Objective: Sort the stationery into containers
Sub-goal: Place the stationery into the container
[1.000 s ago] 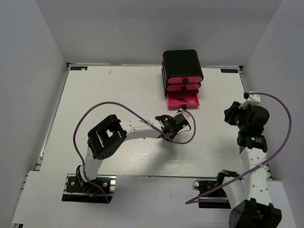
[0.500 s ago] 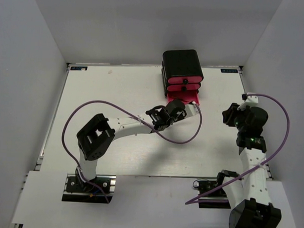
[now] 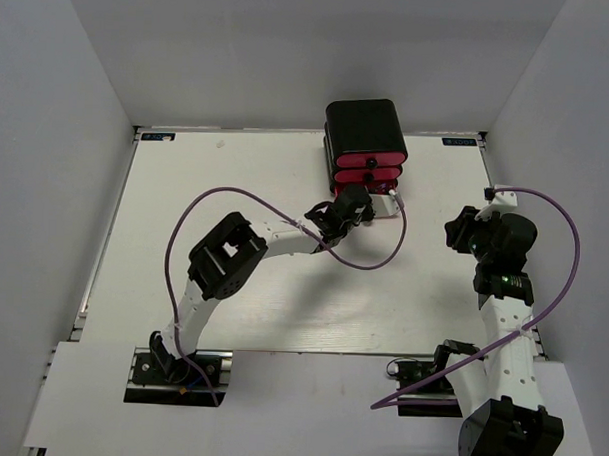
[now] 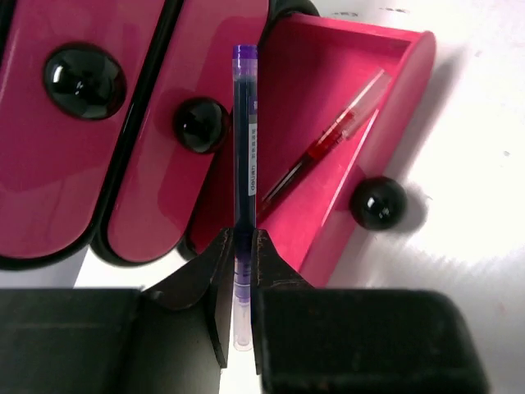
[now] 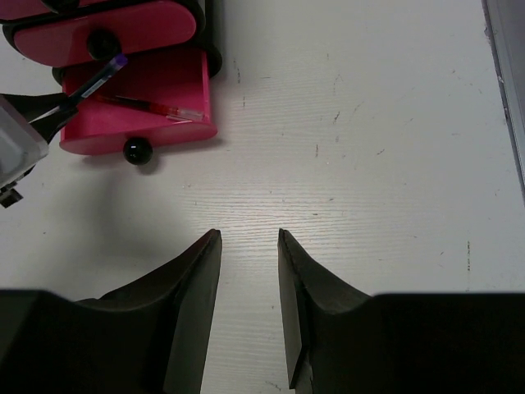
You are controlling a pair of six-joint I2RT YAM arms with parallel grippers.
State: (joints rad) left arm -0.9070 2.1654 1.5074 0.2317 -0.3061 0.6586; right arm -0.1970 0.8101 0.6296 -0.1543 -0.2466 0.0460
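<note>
The containers are three pink-fronted drawers in a glossy black cabinet (image 3: 365, 125) at the back of the table. The bottom drawer (image 4: 361, 98) is pulled out, and a red pen (image 4: 324, 152) lies slanted inside it. My left gripper (image 4: 243, 240) is shut on a blue pen (image 4: 244, 139), which points out over the open drawer's left side and the middle drawer's front (image 4: 164, 189). In the top view the left gripper (image 3: 357, 205) hangs right at the open drawer. My right gripper (image 5: 248, 234) stands open above bare table, right of the cabinet, with nothing between its fingers.
Black round knobs (image 4: 377, 203) stick out from each drawer front. The left arm's purple cable (image 3: 368, 260) loops over the table in front of the cabinet. White walls close in the table on three sides, and the right gripper (image 3: 462, 234) is near the right wall.
The left arm has carried the blue pen from mid-table back and up to the open bottom drawer. The right arm has hardly moved.
</note>
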